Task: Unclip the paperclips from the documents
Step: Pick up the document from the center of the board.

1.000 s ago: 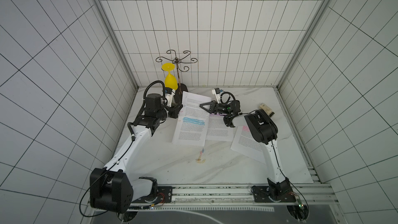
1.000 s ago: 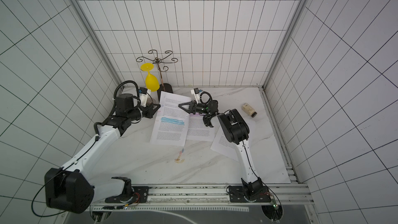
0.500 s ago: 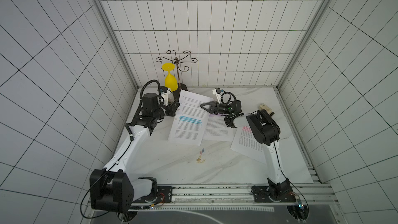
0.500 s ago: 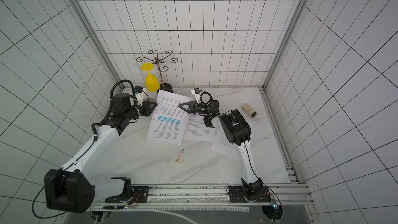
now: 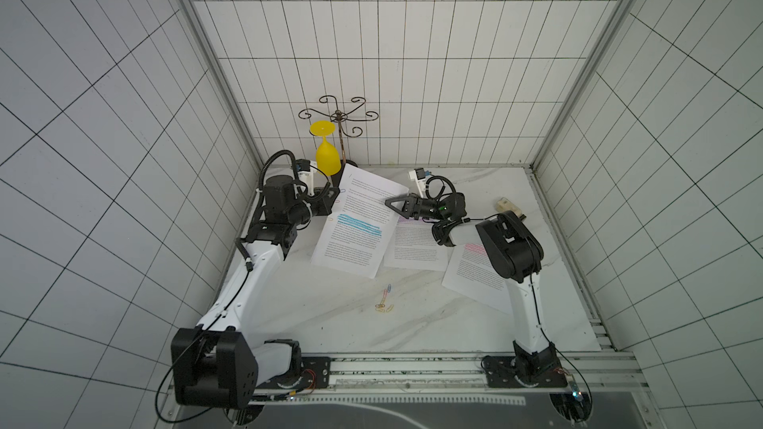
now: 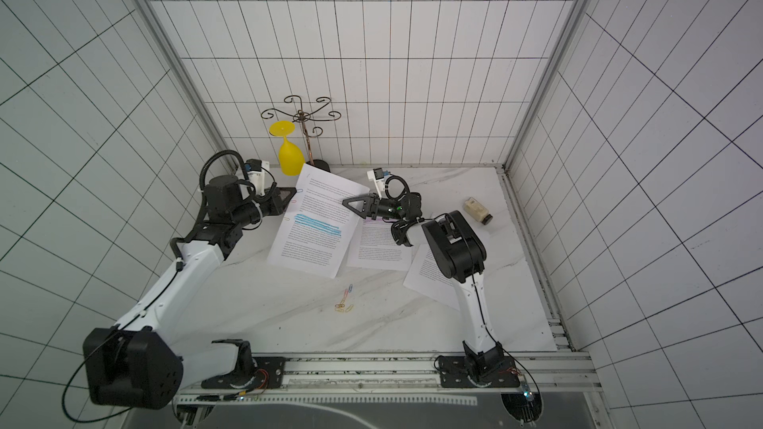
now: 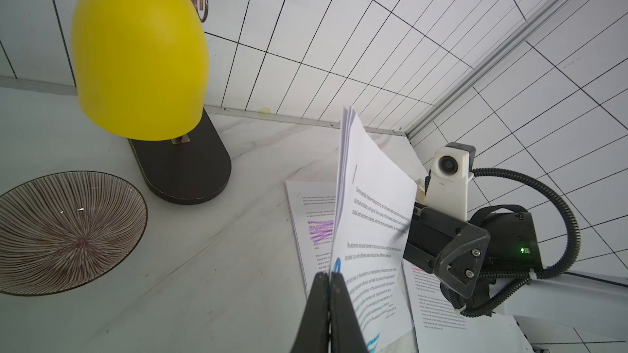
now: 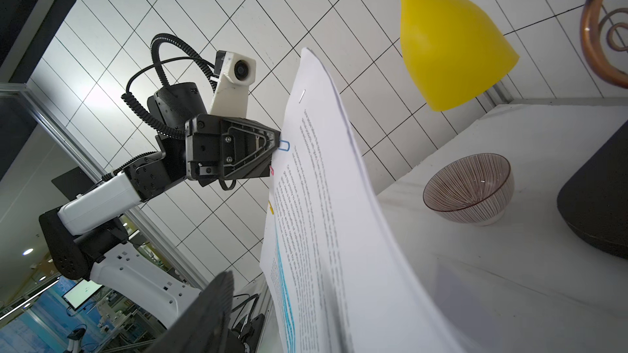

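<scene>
Shifted leftward since the earlier frames, the blue-band document (image 5: 358, 229) stands partly lifted. Left gripper (image 8: 278, 142) is clamped on the blue paperclip (image 8: 285, 146) at its edge. Right gripper (image 5: 390, 203) straddles the opposite edge, jaws apart, not pinching. Risk: unrestrained, the document follows the pull and the paperclip stays seated.

In a top view, the right arm (image 5: 510, 251) is covering part of the pink-banded document (image 5: 470, 282), and the blue-banded document (image 5: 355, 237) is overlapping the purple-banded document (image 5: 417, 249). The loose paperclips (image 5: 384, 303) toward the counter's front edge are appearing too small to count. In the left wrist view, the left gripper (image 7: 329, 278) is hiding most of the blue paperclip (image 7: 336, 266). The blue-banded document is concealing one finger of the right gripper (image 7: 413, 232). The picture edge is cropping the bowl (image 7: 68, 229).
</scene>
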Motion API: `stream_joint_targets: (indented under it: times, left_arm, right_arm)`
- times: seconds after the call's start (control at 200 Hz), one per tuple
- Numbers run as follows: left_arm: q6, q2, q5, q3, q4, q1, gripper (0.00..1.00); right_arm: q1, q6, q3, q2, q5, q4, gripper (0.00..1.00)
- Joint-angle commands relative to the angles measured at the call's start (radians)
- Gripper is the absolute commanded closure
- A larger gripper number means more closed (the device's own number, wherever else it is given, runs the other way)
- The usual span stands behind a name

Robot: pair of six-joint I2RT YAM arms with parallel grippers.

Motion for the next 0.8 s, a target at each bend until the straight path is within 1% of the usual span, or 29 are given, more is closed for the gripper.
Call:
stream_joint_targets:
  times: [0.0,0.15,0.265,0.47,0.695,0.795]
  left_arm:
    - [-0.022,-0.038,0.005,-0.019,0.033,0.011,1.0]
    - [-0.042,-0.053,0.003,-0.038,0.039,0.024,1.0]
    - [-0.083,-0.049,0.017,-0.049,0.088,0.031,1.0]
    - [-0.13,-0.04,0.029,-0.032,0.136,0.044,1.0]
    - [-0.231,-0.033,0.042,-0.048,0.245,0.05,1.0]
    - [-0.275,-0.035,0.046,-0.06,0.291,0.067,1.0]
  right_arm:
    - [0.008,0.03,-0.028,-0.024,0.024,0.275,0.3]
    - [0.01,0.043,-0.012,-0.026,0.039,0.275,0.3]
    - [0.023,0.049,0.009,-0.023,0.047,0.275,0.3]
    - [0.052,0.051,0.018,-0.015,0.061,0.275,0.3]
    - [0.068,0.035,0.009,-0.021,0.074,0.275,0.3]
    - [0.07,0.026,-0.002,-0.029,0.084,0.275,0.29]
